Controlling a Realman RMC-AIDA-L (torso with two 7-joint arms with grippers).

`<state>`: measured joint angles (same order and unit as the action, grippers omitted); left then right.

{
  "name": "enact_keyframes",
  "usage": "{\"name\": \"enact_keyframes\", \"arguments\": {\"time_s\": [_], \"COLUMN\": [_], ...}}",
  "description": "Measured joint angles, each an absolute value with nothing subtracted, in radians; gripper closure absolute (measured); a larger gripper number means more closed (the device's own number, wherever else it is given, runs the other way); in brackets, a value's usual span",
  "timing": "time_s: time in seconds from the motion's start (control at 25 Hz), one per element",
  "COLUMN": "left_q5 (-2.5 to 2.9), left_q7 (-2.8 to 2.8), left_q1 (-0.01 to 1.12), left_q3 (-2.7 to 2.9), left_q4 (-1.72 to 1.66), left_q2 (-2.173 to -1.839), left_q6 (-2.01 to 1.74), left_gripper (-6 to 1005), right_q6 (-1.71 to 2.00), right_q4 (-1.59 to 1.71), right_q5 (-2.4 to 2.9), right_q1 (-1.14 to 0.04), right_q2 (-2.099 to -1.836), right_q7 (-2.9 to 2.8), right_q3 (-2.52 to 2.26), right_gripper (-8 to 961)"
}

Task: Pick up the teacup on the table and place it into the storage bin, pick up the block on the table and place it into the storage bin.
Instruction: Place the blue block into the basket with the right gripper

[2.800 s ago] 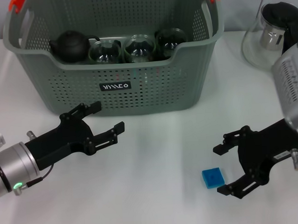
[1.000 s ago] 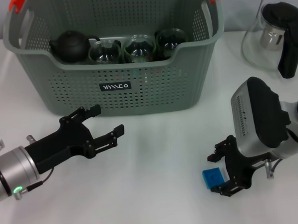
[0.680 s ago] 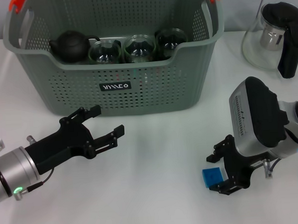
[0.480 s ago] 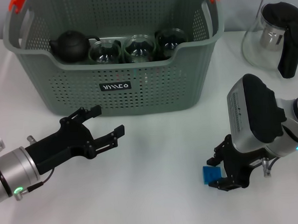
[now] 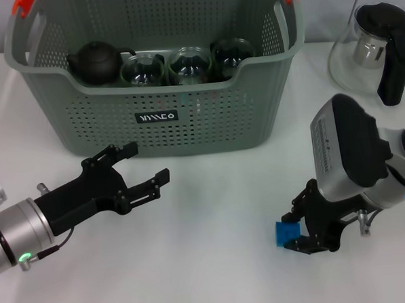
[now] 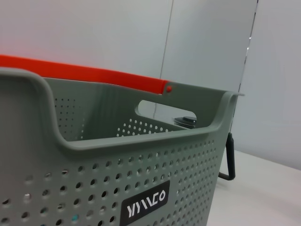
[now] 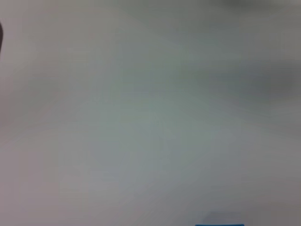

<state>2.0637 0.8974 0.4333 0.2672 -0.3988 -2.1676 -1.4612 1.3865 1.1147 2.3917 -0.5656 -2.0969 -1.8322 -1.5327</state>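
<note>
White tabletop [image 5: 215, 259] all around me, and the grey-green storage bin [image 5: 160, 120] stands at the back of it, with a dark teapot [image 5: 97, 60] and three glass cups [image 5: 188, 64] already inside. My right gripper [image 5: 298, 231] is down at the blue block [image 5: 285, 232], fingers either side of it and closed in against its faces, as far as the head view lets me judge. The block sits well in front of the bin's right corner, low at the table. It looks small, light and rigid, so I'd pinch across its flat opposite sides, squarely, with modest force; a corner grip could let it twist out. My left gripper [image 5: 146, 169] waits spread wide before the bin's front wall. A glass pitcher [image 5: 370, 44] stands off to my right.
</note>
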Motion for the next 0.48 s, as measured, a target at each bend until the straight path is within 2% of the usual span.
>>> {"name": "enact_keyframes", "arguments": {"time_s": [0.48], "left_q5": [2.058], "left_q7": [0.897], "left_q1": [0.433], "left_q3": [0.265], "left_q4": [-0.399], "left_q2": [-2.166], "left_q6": [-1.462], "left_gripper": [125], "right_q6": [1.532], "right_q4": [1.402], "right_q5": [2.088], "right_q1": [-0.567], "right_q2": [-2.097], "right_q7": [-1.962], "right_q3": [-1.101], "right_gripper": [537]}}
